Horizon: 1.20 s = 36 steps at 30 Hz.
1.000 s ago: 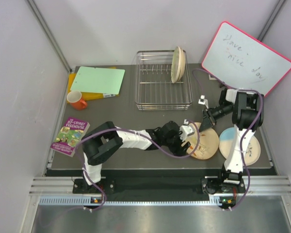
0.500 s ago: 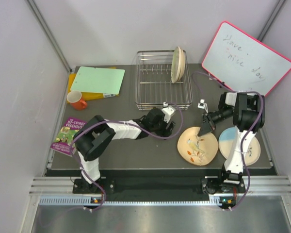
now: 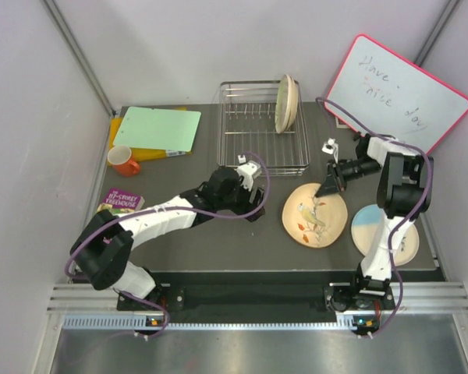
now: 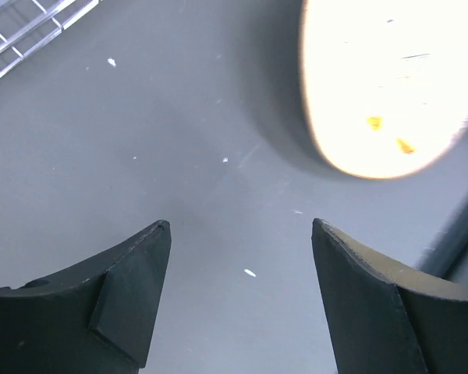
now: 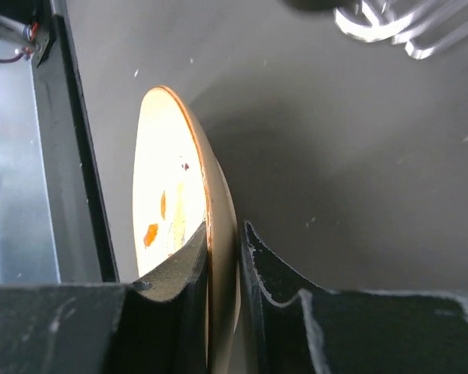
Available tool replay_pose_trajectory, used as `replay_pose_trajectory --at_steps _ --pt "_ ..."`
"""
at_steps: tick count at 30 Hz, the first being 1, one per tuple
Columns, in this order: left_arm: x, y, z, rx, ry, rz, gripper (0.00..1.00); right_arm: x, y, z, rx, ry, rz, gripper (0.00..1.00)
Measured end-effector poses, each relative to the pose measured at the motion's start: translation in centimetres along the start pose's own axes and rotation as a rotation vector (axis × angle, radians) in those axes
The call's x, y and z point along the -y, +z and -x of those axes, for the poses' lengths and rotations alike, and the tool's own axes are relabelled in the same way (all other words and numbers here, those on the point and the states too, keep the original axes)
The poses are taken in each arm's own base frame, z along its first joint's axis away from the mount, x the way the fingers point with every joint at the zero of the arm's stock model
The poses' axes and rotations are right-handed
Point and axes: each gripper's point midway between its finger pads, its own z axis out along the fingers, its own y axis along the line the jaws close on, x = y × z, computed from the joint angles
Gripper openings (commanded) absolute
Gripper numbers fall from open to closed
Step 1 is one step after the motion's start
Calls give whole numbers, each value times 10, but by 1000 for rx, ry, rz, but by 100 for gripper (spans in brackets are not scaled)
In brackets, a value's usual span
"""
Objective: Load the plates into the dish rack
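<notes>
The wire dish rack point(image 3: 257, 132) stands at the back centre, with a cream plate point(image 3: 286, 103) on edge at its right side. A cream plate with a bird motif point(image 3: 312, 218) is tilted, its far right rim raised. My right gripper point(image 3: 326, 189) is shut on that rim; in the right wrist view the fingers point(image 5: 222, 238) pinch the plate point(image 5: 168, 187). A light blue plate point(image 3: 378, 232) lies flat at the right. My left gripper point(image 3: 253, 178) is open and empty just in front of the rack; its view point(image 4: 240, 230) shows bare table, the plate point(image 4: 390, 78) ahead and a rack corner point(image 4: 27, 27).
A pink-framed whiteboard point(image 3: 398, 89) leans at the back right, close behind the right arm. An orange mug point(image 3: 125, 161), a green sheet on a yellow folder point(image 3: 157, 128) and a book point(image 3: 117, 204) are at the left.
My left arm has pulled away from the bird plate, leftward and back toward the rack front. My right gripper has closed on the plate's rim and tipped it up, shifting it slightly left.
</notes>
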Motion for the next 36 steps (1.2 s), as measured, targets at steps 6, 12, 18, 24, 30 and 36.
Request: replay_pose_trajectory --at_steps 6,12,18,24,30,36 --pt "23 -9 -1 -8 -143 -121 84 -8 1 19 70 5 15 0" --pt "13 -13 4 -6 -185 -135 81 -22 5 37 145 65 67 0" --pt "-76 -40 68 134 -212 4 77 -41 -5 95 193 -19 67 0" --pt "-194 -109 152 378 -227 279 61 -111 -5 172 266 -97 98 0" --pt "-253 -122 152 405 -297 459 31 -151 3 262 386 -39 178 0" --pt "-258 -88 110 326 -379 460 13 -151 -26 366 575 -139 61 0"
